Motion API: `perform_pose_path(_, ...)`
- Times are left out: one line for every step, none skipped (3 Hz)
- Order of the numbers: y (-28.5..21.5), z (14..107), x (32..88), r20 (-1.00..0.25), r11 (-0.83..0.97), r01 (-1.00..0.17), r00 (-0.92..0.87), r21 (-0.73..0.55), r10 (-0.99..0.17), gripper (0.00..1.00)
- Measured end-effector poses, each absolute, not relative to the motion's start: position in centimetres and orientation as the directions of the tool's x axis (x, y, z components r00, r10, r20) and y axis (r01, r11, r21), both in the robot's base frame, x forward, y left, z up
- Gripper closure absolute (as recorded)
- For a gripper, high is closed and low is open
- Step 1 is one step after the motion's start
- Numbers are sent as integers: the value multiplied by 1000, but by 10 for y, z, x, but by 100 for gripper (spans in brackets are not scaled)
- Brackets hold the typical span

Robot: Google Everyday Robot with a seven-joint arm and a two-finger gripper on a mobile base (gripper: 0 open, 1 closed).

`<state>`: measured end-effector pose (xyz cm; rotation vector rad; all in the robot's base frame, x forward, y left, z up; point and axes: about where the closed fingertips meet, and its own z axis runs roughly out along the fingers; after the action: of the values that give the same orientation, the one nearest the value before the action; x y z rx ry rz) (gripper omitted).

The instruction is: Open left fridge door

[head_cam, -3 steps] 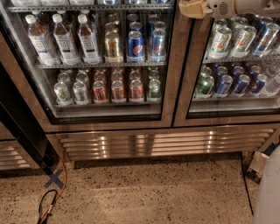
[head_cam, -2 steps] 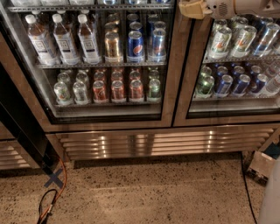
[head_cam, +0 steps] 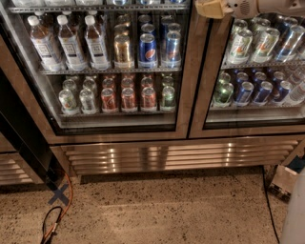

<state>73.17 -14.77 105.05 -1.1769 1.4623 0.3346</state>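
The pale beige gripper [head_cam: 212, 8] sits at the top edge, in front of the upright frame between the two doors. That edge cuts off its upper part, and its white arm [head_cam: 271, 6] runs out at the upper right corner. The wide glass-paned left fridge door [head_cam: 119, 135], framed in bronze steel, loses its top to the same edge, and a black slanted panel [head_cam: 19, 128] stands beside its lower left corner. The narrower glass door [head_cam: 248, 129] is cut by the right edge. Labels on the clear white-capped bottles [head_cam: 71, 43] are too small to read. The orange cable [head_cam: 69, 200] is lost at the bottom edge. A white rounded shape [head_cam: 295, 219], perhaps the robot's base, is cropped at the lower right corner.
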Motion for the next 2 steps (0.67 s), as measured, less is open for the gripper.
perform_pose_path(-149, 1049, 732, -868, 454, -794, 177, -404, -464, 100)
perform_pose_path(-149, 1049, 733, -869, 457, -793, 174, -403, -464, 100)
